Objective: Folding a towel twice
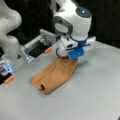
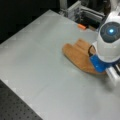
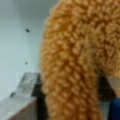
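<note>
**Towel folded into a narrow band, gripper down at its far end**

You are looking at the towel (image 1: 53,75) lying on the grey surface (image 1: 95,92), already doubled over into a long, narrow shape. In a front view it runs from below the robot's wrist toward that view's bottom left, and the near end shows a rolled loop where the layers curl over one another. In a front view the towel (image 2: 76,55) appears as two rounded lobes side by side, with a crease between them, reaching from the middle of the surface toward that view's right, where it passes under the arm.

Your gripper (image 1: 63,56) sits low at the towel's upper end, just under the white wrist and its blue part. In a front view the gripper (image 2: 93,56) is mostly hidden by the round white housing with the lit blue dot, and it meets the towel's right-hand end.

In the wrist view the towel (image 3: 75,62) fills most of the picture: a thick fold of orange terry loops hangs right in front of the lens, with one of the fingers (image 3: 25,95) showing grey at the lower left and the pale surface (image 3: 17,37) behind. The cloth runs down between the fingers, so they look clamped on it, with the towel's end bunched up in their grasp.

An orange-tipped fixture (image 1: 47,50) stands at the surface's back edge, apart from the towel.
</note>
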